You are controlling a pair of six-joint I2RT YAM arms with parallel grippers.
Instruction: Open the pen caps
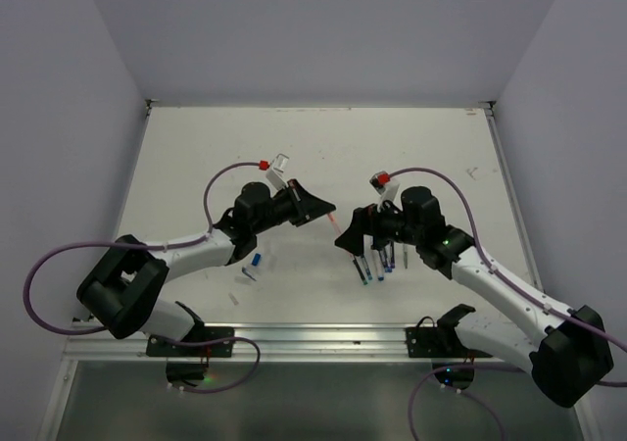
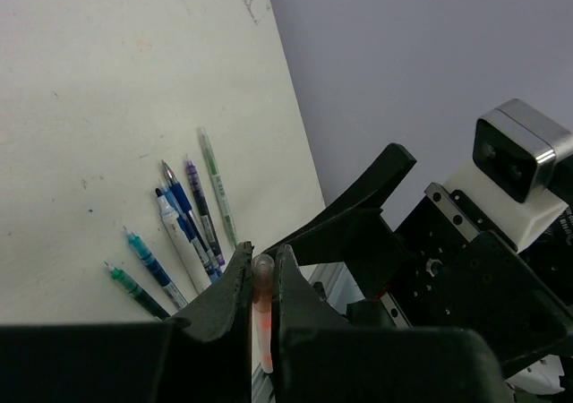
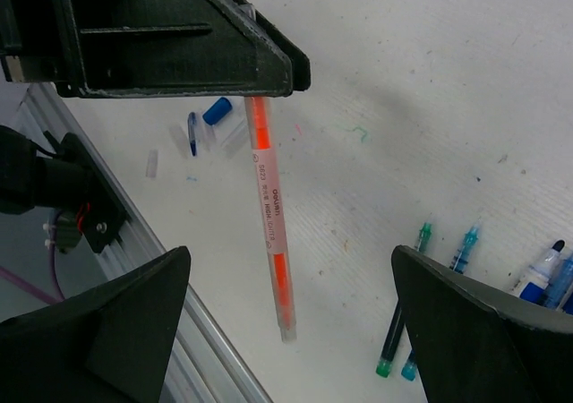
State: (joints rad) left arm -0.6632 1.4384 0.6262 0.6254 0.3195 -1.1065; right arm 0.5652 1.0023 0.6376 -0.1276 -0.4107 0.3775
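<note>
My left gripper point(image 2: 261, 258) is shut on an orange highlighter pen point(image 3: 269, 215) and holds it above the table by one end. The rest of the pen slants out between the wide-open fingers of my right gripper point(image 3: 288, 252), which touch nothing. Its free end point(image 3: 286, 331) is translucent; I cannot tell whether that is a cap. From above, the left gripper point(image 1: 328, 209) and right gripper point(image 1: 355, 233) face each other at mid-table. A loose blue pen cap point(image 3: 216, 111) lies on the table near the front rail, also visible from above point(image 1: 255, 261).
Several blue, teal and green pens point(image 2: 188, 233) point(image 1: 377, 263) lie side by side on the white table under the right gripper. Small clear caps point(image 3: 151, 162) and a thin blue piece point(image 3: 192, 132) lie near the blue cap. A metal rail point(image 1: 313, 338) runs along the table's near edge.
</note>
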